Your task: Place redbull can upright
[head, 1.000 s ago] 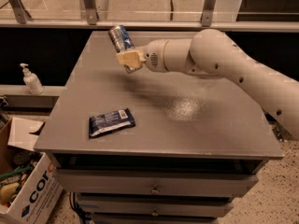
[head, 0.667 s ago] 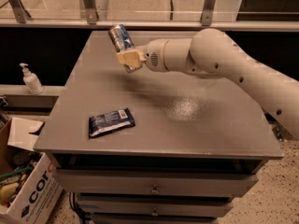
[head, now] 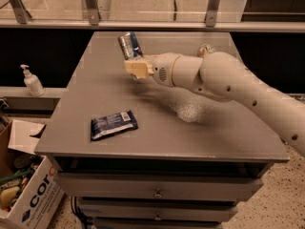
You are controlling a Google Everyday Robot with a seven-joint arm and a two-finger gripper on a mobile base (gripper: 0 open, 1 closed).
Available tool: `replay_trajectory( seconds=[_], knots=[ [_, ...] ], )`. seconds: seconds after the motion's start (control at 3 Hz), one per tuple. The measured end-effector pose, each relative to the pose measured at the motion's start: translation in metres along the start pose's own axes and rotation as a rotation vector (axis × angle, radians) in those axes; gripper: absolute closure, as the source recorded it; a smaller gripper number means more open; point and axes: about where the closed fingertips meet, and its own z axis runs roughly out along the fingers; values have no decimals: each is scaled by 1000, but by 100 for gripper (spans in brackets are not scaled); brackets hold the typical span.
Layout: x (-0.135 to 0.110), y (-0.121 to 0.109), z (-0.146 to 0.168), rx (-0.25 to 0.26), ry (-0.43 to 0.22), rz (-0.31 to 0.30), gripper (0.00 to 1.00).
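Note:
The redbull can [head: 129,45] is a slim silver-and-blue can with a shiny top. It is tilted, top leaning to the left, and held off the grey table [head: 157,137] at the far left of centre. My gripper [head: 136,67] is shut on the can's lower part. The white arm reaches in from the right across the table.
A dark blue snack packet [head: 113,124] lies flat near the table's front left. Another can [head: 206,49] shows behind the arm at the far right. A soap dispenser [head: 31,81] stands on a ledge to the left. A cardboard box [head: 24,194] sits on the floor at the left.
The gripper and the can have moved slightly to the right and a little nearer. The can stays tilted in the grip.

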Motion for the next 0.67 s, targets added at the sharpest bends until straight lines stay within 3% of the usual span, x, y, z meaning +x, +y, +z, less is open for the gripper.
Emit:
replay_trajectory(
  seconds=[0.67],
  knots=[
    [-1, -4, -33, 24, -128, -12, 100]
  ],
)
